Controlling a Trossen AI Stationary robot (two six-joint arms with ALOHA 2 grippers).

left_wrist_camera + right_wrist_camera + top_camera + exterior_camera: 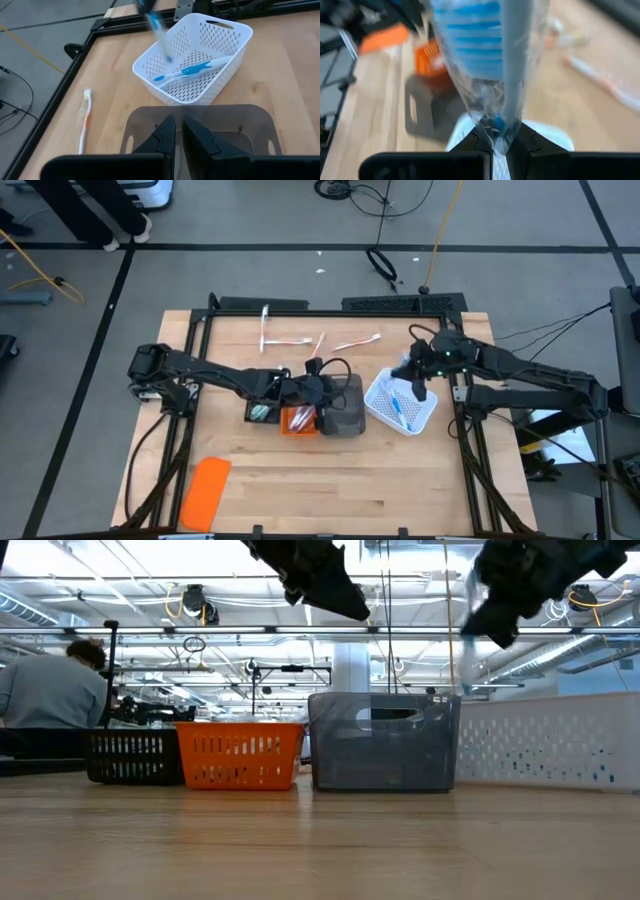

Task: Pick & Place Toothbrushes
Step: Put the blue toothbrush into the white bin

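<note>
Two tools work above the row of baskets on the wooden bench [330, 480]. Nearest the viewer, a flat orange slab [206, 492] lies at the bench's near left. Mid-bench stand a black mesh tray [262, 411], an orange slotted tray [298, 420] and a smoky grey translucent bin [345, 416], side by side; right of them sits a white perforated basket [425, 412] with a blue-white toothbrush [192, 71] lying in it. The left tool [178, 135] hangs over the grey bin, its fingers pinched nearly together and holding nothing. The right tool [499, 141] hovers over the white basket's far left edge, clenched on a wrapped blue-white toothbrush [507, 70] in clear crinkled film, the brush pointing down toward the basket. Farther back, several loose toothbrushes [300, 340] lie scattered on bare wood, pale with pink or orange accents; one more [85, 120] lies near the bench's far edge by the black frame rail [300, 307]. Beyond the bench a seated person [50, 690] shows in the room.
</note>
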